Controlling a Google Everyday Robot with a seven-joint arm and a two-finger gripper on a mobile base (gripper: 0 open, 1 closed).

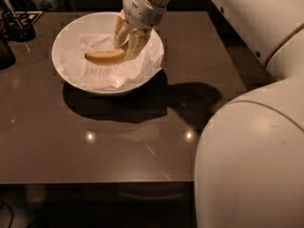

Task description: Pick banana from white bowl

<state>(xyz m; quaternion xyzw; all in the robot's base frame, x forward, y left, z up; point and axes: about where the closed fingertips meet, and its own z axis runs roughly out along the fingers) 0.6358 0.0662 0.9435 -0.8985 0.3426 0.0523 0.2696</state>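
Pinching the banana (102, 57) with the gripper (125, 50), jaws closed on it, inside the white bowl (61, 38); hiding one end over crumpled paper (138, 68).

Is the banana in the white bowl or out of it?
In. The banana shows over crumpled paper inside the white bowl rim, with the gripper down at its right end.

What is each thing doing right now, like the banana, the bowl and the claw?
white bowl, upright on the table, holding paper
banana, being lifted off the paper in the bowl, one end at the claw
paper, crumpled, lining the bowl
claw, down inside the bowl at one end of the banana
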